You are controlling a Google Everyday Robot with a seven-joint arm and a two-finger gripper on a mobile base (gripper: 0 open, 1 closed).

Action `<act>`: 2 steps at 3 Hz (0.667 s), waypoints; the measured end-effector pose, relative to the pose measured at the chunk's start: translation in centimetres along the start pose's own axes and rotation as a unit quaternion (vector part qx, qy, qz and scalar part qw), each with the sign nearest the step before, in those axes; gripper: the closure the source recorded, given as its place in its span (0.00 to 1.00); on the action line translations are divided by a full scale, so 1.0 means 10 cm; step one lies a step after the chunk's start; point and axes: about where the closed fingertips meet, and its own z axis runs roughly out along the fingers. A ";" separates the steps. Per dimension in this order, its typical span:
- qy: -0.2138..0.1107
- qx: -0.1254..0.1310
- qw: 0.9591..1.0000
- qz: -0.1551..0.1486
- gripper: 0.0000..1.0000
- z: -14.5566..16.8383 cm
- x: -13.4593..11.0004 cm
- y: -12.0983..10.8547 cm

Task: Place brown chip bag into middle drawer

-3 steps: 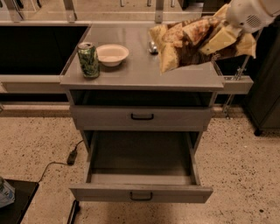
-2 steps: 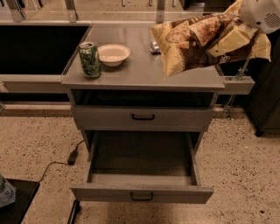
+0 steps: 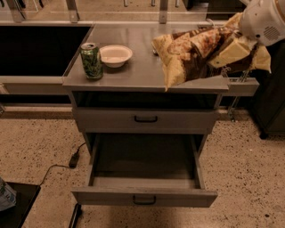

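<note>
Gripper (image 3: 247,42) at 2 o'clock, fingers grasping the right end of the brown chip bag (image 3: 196,55). The bag hangs over the bench (image 3: 133,67) front edge, long axis toward 9 o'clock. The open middle drawer (image 3: 144,183) lies toward 7 o'clock, well below.

A speckled tan terrazzo floor (image 3: 249,178) fills the lower half under warm, dim light. On it stands a grey metal cabinet (image 3: 133,67) with a flat top. A black power cable (image 3: 73,159) lies on the floor just left of it. Behind, to the left, runs a long dark recessed counter (image 3: 35,49). Metal upright posts (image 3: 163,10) rise along the back edge. A dark cupboard (image 3: 271,107) stands at the right.
</note>
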 end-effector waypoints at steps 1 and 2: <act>0.011 0.009 0.999 0.030 1.00 -0.02 0.36 0.34; 0.046 0.021 0.995 0.085 1.00 0.09 1.18 0.76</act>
